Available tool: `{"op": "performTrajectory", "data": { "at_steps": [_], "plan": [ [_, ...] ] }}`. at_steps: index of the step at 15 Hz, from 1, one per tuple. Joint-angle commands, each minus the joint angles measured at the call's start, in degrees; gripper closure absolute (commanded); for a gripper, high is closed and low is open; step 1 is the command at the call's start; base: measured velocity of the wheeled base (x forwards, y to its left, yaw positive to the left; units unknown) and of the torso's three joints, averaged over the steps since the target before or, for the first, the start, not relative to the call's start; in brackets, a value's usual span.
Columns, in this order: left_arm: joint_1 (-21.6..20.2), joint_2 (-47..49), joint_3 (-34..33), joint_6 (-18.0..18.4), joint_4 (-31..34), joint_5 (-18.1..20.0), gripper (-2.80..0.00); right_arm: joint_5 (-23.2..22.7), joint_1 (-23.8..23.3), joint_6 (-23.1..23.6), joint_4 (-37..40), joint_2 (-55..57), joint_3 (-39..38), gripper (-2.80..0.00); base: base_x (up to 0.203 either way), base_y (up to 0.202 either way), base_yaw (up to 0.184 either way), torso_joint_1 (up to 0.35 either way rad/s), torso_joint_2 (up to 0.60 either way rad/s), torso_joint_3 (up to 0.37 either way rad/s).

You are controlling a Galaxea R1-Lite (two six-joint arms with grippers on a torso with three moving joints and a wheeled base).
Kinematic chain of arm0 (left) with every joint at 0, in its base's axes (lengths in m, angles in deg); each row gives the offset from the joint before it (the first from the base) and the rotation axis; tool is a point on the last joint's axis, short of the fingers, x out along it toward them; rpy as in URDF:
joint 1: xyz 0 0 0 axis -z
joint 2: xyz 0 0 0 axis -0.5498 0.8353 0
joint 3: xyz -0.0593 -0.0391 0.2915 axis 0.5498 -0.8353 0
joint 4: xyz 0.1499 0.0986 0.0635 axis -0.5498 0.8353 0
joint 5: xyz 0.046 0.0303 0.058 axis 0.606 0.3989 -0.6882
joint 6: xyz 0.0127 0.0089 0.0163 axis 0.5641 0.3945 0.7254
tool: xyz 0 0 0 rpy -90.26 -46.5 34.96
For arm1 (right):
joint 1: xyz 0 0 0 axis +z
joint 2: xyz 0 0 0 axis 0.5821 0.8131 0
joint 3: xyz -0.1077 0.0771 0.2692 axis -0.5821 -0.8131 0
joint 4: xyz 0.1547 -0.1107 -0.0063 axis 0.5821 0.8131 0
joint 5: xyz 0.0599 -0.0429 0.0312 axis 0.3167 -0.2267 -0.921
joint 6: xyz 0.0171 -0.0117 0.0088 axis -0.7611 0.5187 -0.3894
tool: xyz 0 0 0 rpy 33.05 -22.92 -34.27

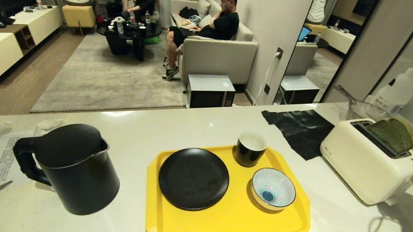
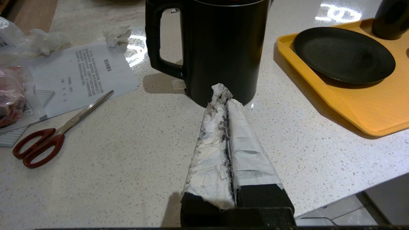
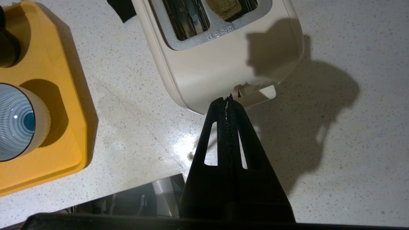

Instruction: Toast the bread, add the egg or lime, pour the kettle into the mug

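While the bread (image 1: 394, 134) stands proud of the toaster (image 1: 367, 164) near the counter's right edge, the right gripper (image 3: 227, 99), tips pressed together, should press squarely down on the lever (image 3: 258, 92)

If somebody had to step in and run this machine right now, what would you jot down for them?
Left claw: shut, empty, parked over the counter just short of the kettle.
Right claw: shut, empty, its tips at the toaster's lever end.
Bread: standing in the toaster's far slot, sticking well out of the top.
Mug: on the yellow tray, nothing poured in it, next to the striped bowl and the black plate, which is bare.
Egg and lime: not in view.
Done: bread loaded.
Left: probably pressing the lever, then bread to the plate, egg or lime, kettle pour.
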Motion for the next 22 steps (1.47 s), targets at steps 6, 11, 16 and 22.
{"op": "performTrajectory", "data": {
  "at_steps": [6, 11, 16, 22],
  "plan": [
    [0.0, -0.2, 0.0, 0.0, 0.0, 0.0, 0.00, -0.9, 1.2, 0.0, 0.1, 4.3, 2.7, 0.00, 0.000, 0.000, 0.000, 0.000, 0.00, 0.000],
    [0.0, -0.2, 0.0, 0.0, 0.0, 0.0, 0.00, -0.9, 3.3, -3.0, -3.8, 6.6, 4.7, 0.00, 0.000, 0.000, 0.000, 0.000, 0.00, 0.000],
    [0.0, -0.2, 0.0, 0.0, 0.0, 0.0, 0.00, -0.9, 4.3, -3.9, -4.0, 8.7, 7.0, 0.00, 0.000, 0.000, 0.000, 0.000, 0.00, 0.000],
    [0.0, -0.2, 0.0, 0.0, 0.0, 0.0, 0.00, -0.9, 5.4, -5.6, -4.1, 11.6, 11.1, 0.00, 0.000, 0.000, 0.000, 0.000, 0.00, 0.000]
  ]
}}
